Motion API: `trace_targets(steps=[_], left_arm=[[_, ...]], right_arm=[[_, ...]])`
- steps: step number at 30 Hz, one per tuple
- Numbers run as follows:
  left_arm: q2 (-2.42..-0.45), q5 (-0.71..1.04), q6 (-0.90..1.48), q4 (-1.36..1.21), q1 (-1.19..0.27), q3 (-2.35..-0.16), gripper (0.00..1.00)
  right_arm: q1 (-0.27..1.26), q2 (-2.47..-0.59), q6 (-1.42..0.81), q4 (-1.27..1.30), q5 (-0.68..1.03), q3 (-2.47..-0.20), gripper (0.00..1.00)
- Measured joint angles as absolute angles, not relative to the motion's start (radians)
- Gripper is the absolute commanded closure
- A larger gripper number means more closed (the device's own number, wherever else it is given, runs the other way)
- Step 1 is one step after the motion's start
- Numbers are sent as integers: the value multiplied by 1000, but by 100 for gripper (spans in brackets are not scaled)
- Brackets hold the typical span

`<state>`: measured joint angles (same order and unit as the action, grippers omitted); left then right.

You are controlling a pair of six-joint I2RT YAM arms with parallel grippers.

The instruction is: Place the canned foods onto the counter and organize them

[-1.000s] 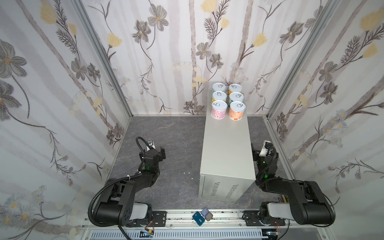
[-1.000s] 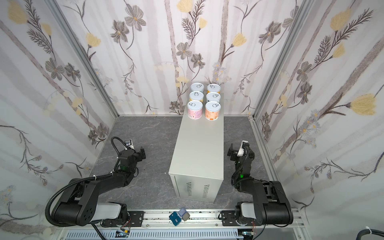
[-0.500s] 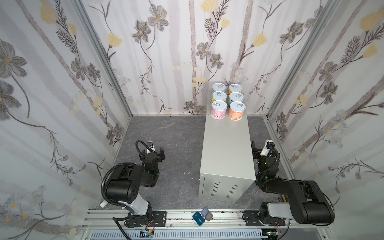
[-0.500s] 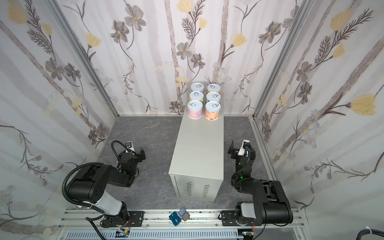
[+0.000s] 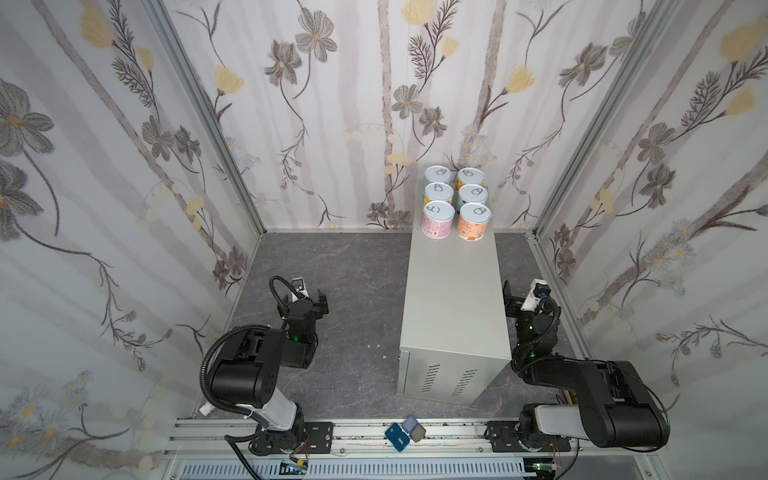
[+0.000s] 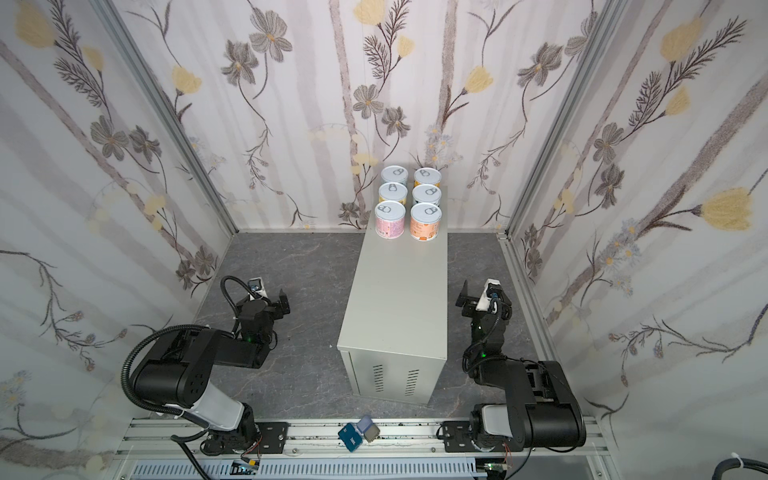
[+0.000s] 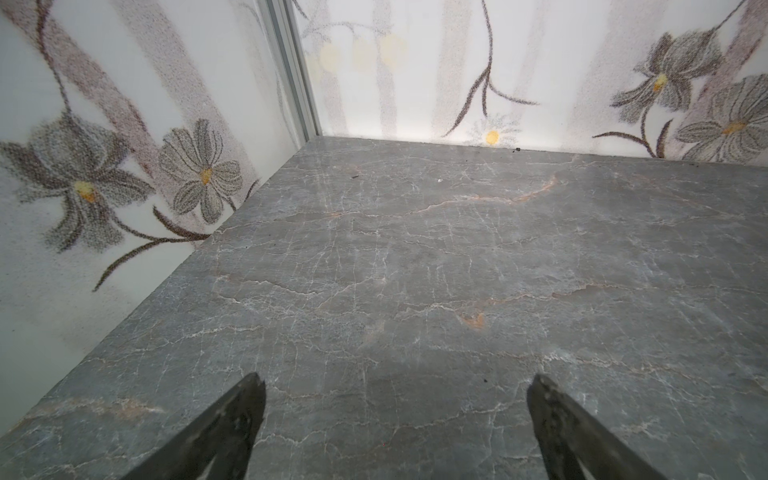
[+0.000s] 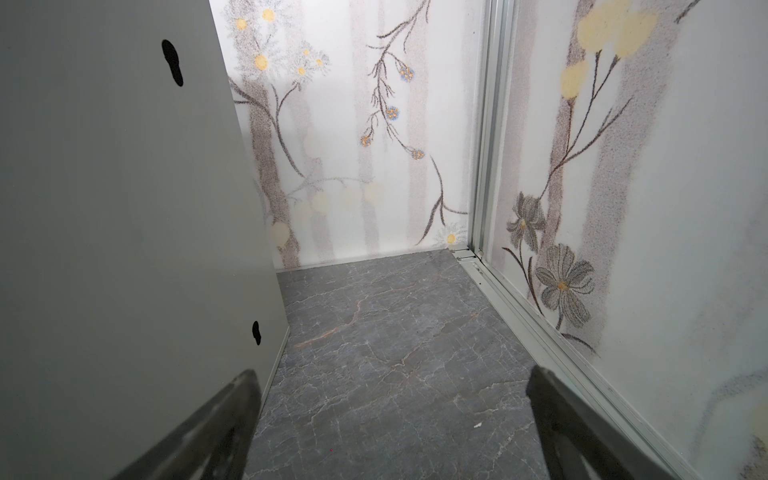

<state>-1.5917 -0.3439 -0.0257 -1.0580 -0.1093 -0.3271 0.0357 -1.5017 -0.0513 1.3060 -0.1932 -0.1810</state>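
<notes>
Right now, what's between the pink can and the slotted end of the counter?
Nothing. In both top views the counter is bare from the pink can to its slotted end.

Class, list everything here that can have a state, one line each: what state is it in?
canned foods: six, upright, lids sealed, grouped two by three.
counter: upright, carrying all six cans at its far end.
left gripper: open, empty.
right gripper: open, empty.
</notes>
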Motion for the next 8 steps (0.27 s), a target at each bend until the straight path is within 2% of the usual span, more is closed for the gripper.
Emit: trace_targets(steps=[8], left_arm=[[-1592,-343,-23,-1044,-103,-334,0]], right_arm=[[36,-1502,-51,1306,-193,-181,0]])
